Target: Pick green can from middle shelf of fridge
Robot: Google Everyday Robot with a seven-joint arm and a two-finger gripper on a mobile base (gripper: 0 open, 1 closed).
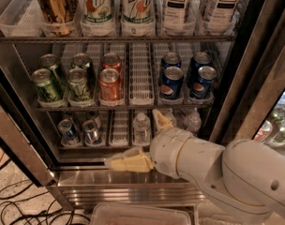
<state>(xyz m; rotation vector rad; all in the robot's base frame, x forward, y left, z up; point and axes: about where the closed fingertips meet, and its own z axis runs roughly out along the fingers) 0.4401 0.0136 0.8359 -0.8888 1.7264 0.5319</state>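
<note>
The fridge (133, 184) stands open in front of me. Its middle shelf (141, 74) holds short cans in white lane trays. The dark-green can with pale mottled print (80, 85) stands at the front, between a brighter green can (46, 85) and a red-orange can (109, 84). More cans stand behind them. My gripper (131, 137) is below and to the right of the green can, in front of the lower rack. It is open and empty, with one yellowish finger (128, 163) pointing left and the other (161, 121) pointing up.
Blue Pepsi cans (172, 82) stand on the right of the middle shelf. Tall 7UP cans (95, 8) and tea bottles (176, 6) fill the rack above. Water bottles (141, 128) and small cans (92, 131) sit below. The door frame (20, 149) slants at left; cables (20, 205) lie on the floor.
</note>
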